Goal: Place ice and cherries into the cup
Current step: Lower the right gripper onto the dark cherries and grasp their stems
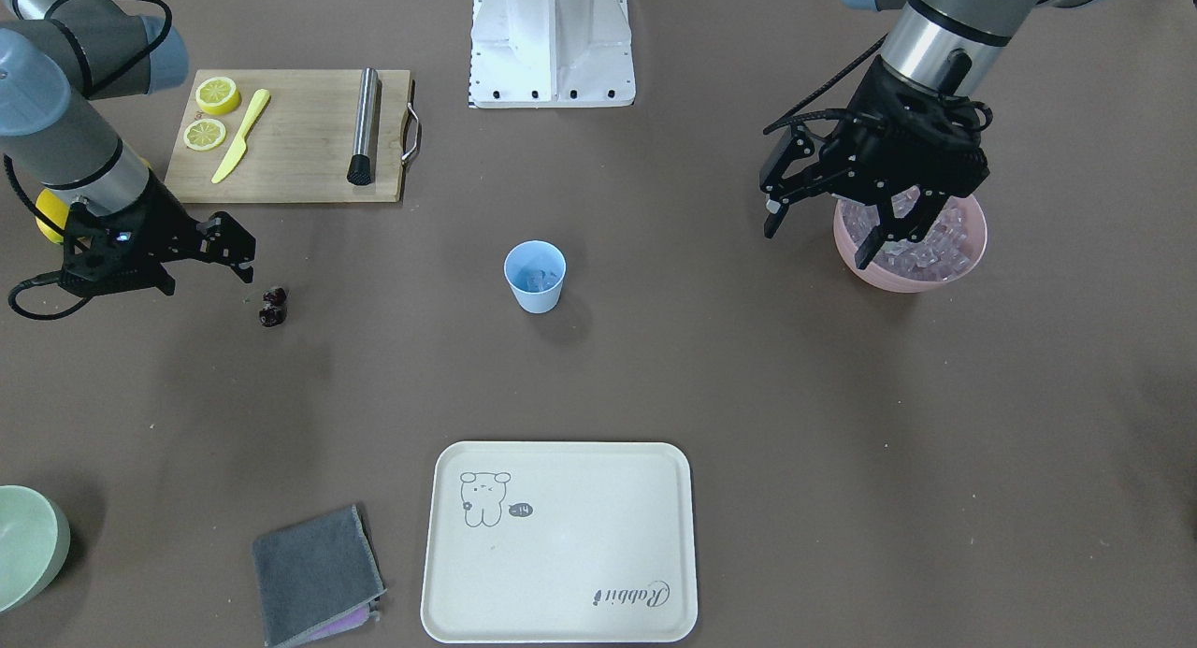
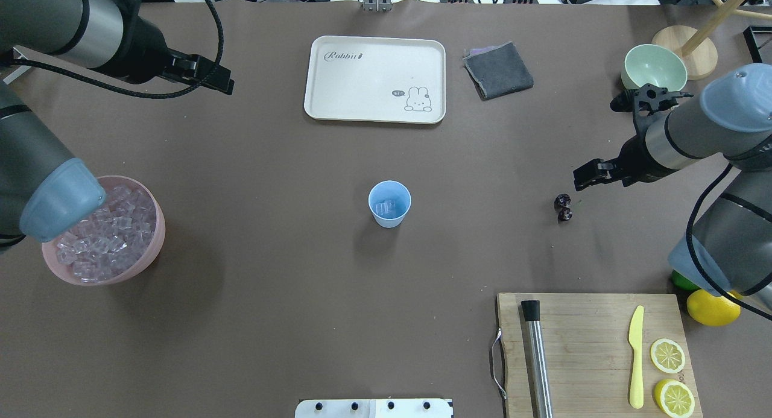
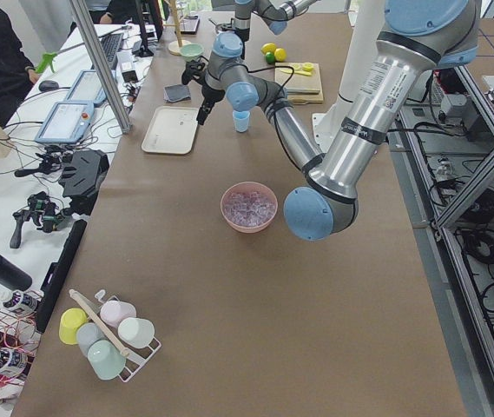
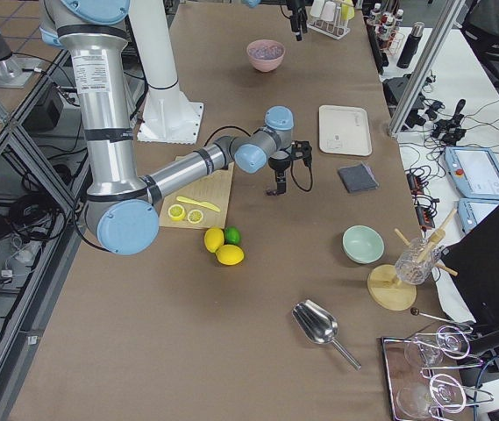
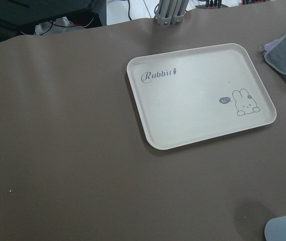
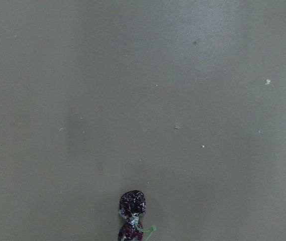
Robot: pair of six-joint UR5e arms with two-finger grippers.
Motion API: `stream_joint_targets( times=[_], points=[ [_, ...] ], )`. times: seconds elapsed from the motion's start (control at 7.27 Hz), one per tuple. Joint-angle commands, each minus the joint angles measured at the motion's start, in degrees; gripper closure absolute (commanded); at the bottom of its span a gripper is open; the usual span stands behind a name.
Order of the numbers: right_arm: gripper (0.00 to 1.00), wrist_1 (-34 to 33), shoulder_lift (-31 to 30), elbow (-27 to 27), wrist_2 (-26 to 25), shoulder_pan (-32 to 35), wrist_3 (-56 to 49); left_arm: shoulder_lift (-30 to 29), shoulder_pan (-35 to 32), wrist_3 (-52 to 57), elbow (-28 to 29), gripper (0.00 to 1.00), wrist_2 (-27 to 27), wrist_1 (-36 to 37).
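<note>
The pale blue cup [image 1: 535, 276] stands upright mid-table and holds a few ice cubes; it also shows in the overhead view [image 2: 389, 204]. More ice [image 1: 926, 251] fills a pink bowl [image 2: 151, 249]. My left gripper [image 1: 815, 244] is open and empty, raised above the table beside the bowl, toward the tray. The dark cherries [image 1: 273, 307] lie on the table, also in the overhead view [image 2: 564, 207] and at the bottom of the right wrist view [image 6: 131, 213]. My right gripper [image 1: 208, 279] is open and empty, just beside the cherries and apart from them.
A wooden cutting board [image 1: 290, 162] carries two lemon halves [image 1: 210, 113], a yellow knife [image 1: 240, 136] and a steel muddler [image 1: 364, 124]. A cream tray [image 1: 559, 541], a grey cloth [image 1: 316, 573] and a green bowl [image 1: 28, 543] lie on the far side. A lemon [image 2: 713, 307] sits by the board.
</note>
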Motion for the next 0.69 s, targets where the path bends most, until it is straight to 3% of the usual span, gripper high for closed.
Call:
stream_joint_targets(
  times=[0.0, 0.55],
  points=[
    [0.00, 2.15, 0.17, -1.86, -0.79, -2.42, 2.96, 0.03, 0.15, 0.01, 0.31, 0.03, -0.04, 0.00],
    [0.01, 3.13, 0.87, -3.36, -3.35, -5.94, 6.39, 0.03, 0.15, 0.01, 0.14, 0.03, -0.13, 0.00]
  ],
)
